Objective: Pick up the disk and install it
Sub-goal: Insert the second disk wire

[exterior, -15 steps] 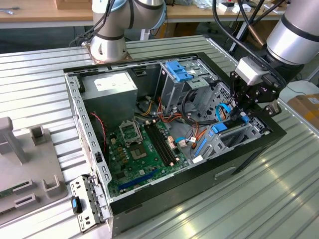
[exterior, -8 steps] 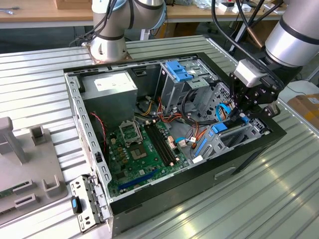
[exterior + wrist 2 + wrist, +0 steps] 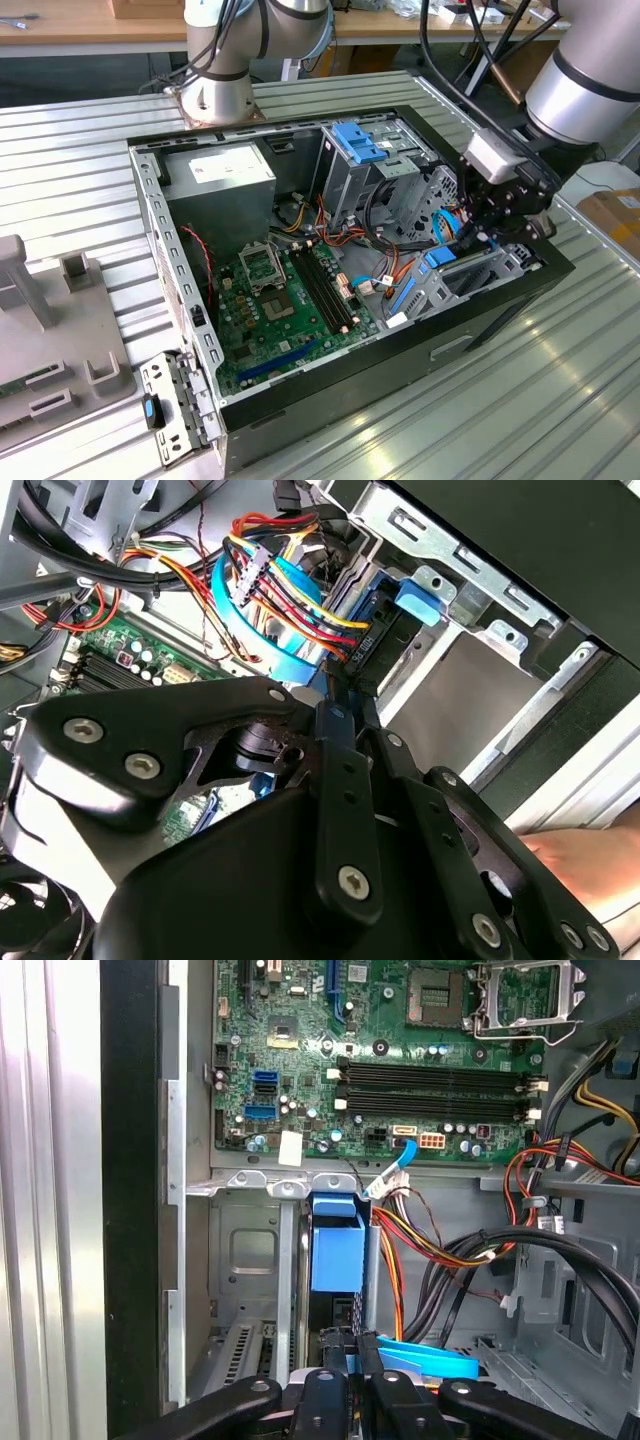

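Gripper (image 3: 348, 1345): black, two-fingered; the fingers (image 3: 335, 715) are seen drawn close together, almost parallel, pinched on the thin edge of the disk (image 3: 335, 1255) in both wrist views. In the exterior view the gripper (image 3: 478, 238) is placed over the case end at that view's right.

Disk: held on edge, upright, its bright blue carrier rail uppermost in the first wrist view; it is lodged in the grey metal bay (image 3: 250, 1250) beside the black case wall (image 3: 130, 1190). Whether it is fully seated cannot be told.

Cables (image 3: 275, 590): red, yellow, orange and flat blue leads, bundled just beside the disk.

Motherboard (image 3: 380, 1050): green, lying flat beyond the bay, with black memory slots.

Drive cage (image 3: 350, 175): tall, grey, topped by a blue bracket, well apart from the gripper.

Computer case (image 3: 330, 400): open, laid on a ribbed metal table (image 3: 520, 400).
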Tool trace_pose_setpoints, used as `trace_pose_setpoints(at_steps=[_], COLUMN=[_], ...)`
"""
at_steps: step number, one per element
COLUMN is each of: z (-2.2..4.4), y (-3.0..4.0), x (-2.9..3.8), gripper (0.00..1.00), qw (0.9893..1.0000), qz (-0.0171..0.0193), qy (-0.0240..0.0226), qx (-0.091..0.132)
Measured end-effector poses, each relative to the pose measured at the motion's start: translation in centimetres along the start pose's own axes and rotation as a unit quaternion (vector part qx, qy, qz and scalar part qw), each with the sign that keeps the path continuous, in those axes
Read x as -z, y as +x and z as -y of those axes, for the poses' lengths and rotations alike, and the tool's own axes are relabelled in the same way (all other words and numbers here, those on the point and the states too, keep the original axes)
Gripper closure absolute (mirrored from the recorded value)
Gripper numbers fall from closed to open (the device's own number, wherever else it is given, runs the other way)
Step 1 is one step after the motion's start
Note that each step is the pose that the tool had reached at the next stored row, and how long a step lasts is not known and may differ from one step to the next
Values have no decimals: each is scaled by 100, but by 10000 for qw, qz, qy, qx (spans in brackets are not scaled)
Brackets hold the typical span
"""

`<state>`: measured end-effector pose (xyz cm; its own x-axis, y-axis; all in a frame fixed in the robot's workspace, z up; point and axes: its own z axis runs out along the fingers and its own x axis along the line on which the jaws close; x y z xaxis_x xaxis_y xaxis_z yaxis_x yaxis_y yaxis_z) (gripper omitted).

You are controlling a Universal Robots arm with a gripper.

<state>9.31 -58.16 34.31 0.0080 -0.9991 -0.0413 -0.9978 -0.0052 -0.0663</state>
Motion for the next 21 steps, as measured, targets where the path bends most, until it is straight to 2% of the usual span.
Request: trace_pose_setpoints(at_steps=[3, 4, 6, 7, 12, 18, 20, 21], z=[0, 0, 0, 0, 2, 15, 22, 24], y=[0, 0, 0, 0, -1, -9, -14, -15], x=[-4, -4, -4, -3, 22, 222, 330, 352], gripper=[83, 77, 77, 70, 70, 70, 70, 70], qw=[10000, 10000, 10000, 10000, 10000, 10000, 10000, 10000], qz=[3, 3, 2, 1, 0, 1, 1, 1], qy=[0, 0, 0, 0, 0, 0, 0, 0], qx=[0, 0, 0, 0, 0, 0, 0, 0])
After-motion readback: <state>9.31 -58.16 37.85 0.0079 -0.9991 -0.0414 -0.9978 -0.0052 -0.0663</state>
